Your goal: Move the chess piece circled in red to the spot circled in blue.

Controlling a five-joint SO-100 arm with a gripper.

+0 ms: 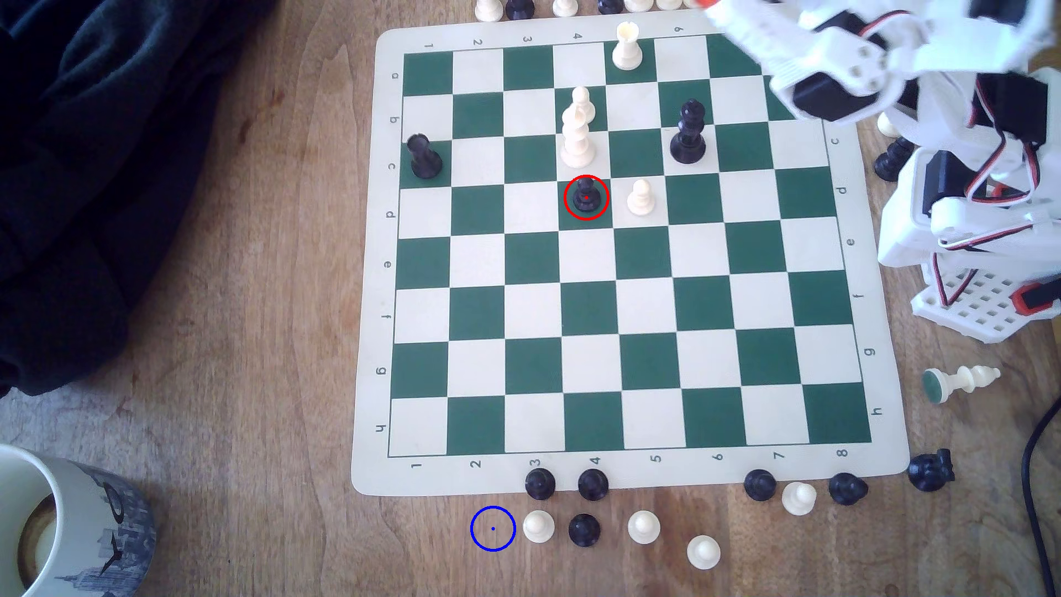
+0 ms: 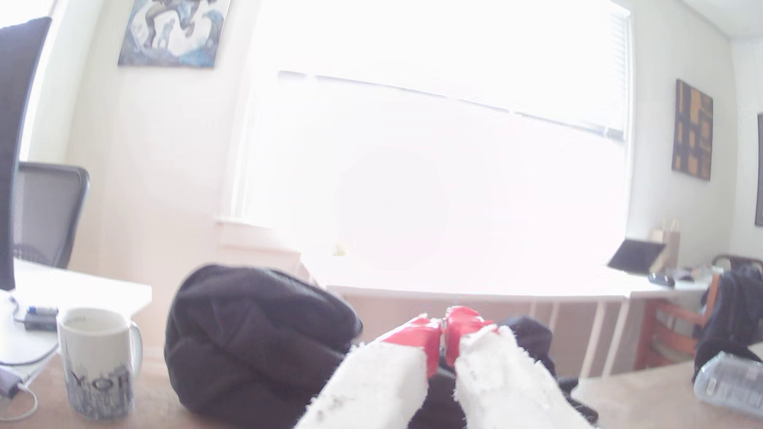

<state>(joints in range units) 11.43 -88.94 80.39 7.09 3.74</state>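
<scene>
The chess piece circled in red (image 1: 586, 197) is a small black pawn standing upright on a green square near the middle of the chessboard (image 1: 631, 476), in row d. The spot circled in blue (image 1: 492, 528) is bare wood off the board, below its lower edge in the exterior view, just left of a cream pawn (image 1: 538, 526). My white arm (image 1: 832, 69) is folded up over the board's upper right corner, far from both. In the wrist view my gripper (image 2: 444, 326) points level across the room, its red-tipped fingers (image 2: 417, 336) pressed together with nothing between them.
A cream pawn (image 1: 641, 197) stands one square right of the circled pawn, with tall cream pieces (image 1: 577, 138) just above it and a black king (image 1: 688, 133) up right. Loose pawns (image 1: 584, 529) line the wood below the board. A mug (image 1: 51, 522) and dark cloth (image 1: 86, 172) lie at the left.
</scene>
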